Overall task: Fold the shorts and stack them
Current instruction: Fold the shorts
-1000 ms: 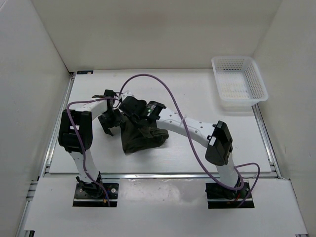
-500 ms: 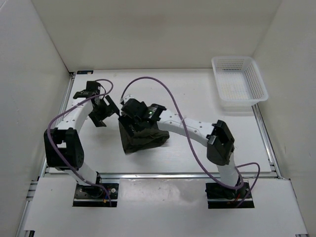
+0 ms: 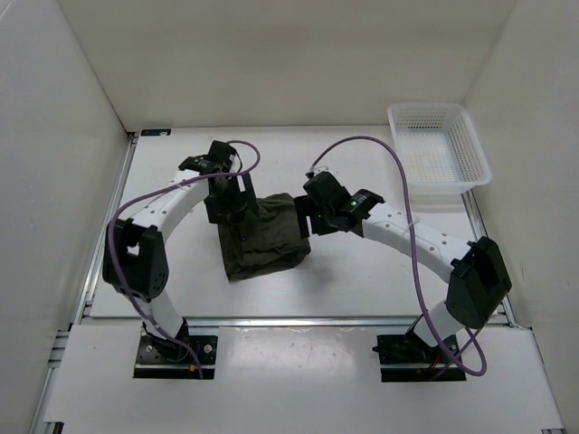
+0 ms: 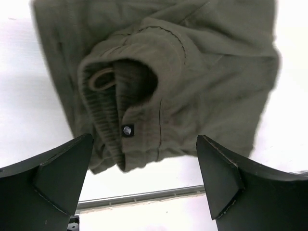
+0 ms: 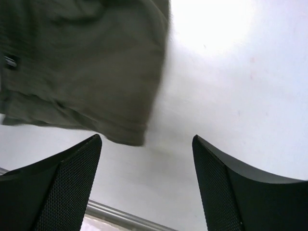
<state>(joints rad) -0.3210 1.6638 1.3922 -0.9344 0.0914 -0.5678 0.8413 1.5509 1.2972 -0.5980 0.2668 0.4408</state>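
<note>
The shorts (image 3: 267, 240), bundled on the tabletop (image 3: 371, 271), are being overhung by the left claw (image 4: 144, 144) and flanked by the right claw (image 5: 147, 139) — both released.

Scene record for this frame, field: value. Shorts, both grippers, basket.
shorts: dark olive, bunched in a rough fold on the table, left of centre
waistband: gathered, turned up toward the left wrist camera, light drawstring loop showing
left gripper: open, over the shorts, holding nothing
right gripper: open, over the right edge of the shorts and bare table, holding nothing
basket: white mesh, far right corner, apart from the shorts
</note>
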